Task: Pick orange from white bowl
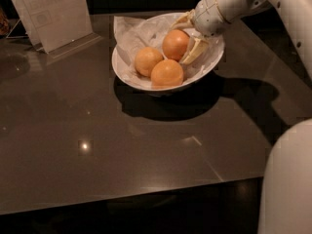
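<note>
The white bowl [127,68] stands on the dark, glossy desk [97,150], towards its far side, lined with crinkled white paper [132,35] that sticks up above the rim at the back left. Three fruits lie in it. The orange [174,43] sits at the back right of the bowl. A paler orange [147,61] lies to its left, and a third orange [167,73] is nearest the front rim; these two touch each other. The gripper [178,45] reaches into the bowl from the upper right, at the end of the white arm [234,1]. Its jaws are clenched on the orange: one cream-coloured jaw curves over the fruit's top and back, and the other lies against its lower right side, just inside the bowl's right wall. The orange thus sits between the jaws, close above the other two fruits. A clear slanted sign holder [53,13] stands at the desk's far left corner, well apart from the bowl. The robot's rounded white body [290,179] fills the lower right corner.
</note>
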{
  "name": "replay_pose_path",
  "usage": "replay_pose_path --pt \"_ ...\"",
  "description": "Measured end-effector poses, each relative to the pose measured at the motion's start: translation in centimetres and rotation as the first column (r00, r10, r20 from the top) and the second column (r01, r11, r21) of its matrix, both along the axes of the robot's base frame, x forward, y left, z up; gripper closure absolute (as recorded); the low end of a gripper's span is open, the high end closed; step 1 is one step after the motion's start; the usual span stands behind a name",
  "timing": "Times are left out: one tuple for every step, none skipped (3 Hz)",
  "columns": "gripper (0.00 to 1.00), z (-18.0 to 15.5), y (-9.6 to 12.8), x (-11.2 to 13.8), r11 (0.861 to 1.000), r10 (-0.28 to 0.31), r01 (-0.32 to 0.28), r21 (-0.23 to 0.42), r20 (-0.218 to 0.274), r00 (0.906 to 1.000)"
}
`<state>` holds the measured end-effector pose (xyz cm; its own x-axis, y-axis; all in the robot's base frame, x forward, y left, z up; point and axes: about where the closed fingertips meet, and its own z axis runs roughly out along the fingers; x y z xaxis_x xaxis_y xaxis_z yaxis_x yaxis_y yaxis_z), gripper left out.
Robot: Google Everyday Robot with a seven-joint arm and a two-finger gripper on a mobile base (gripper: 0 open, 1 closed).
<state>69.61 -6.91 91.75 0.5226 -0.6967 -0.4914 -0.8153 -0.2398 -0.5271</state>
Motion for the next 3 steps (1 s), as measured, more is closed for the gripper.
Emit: replay_pose_path --pt "1.0 4.0 1.5 -1.7 0.997 -0.056 0.048 0.067 0.109 0.9925" --pt "1.0 7.5 2.9 -2.7 0.978 -0.094 0.051 0.203 0.206 0.974" --pt "1.0 7.5 2.9 -2.7 0.978 -0.094 0.051 0.203 0.206 0.974"
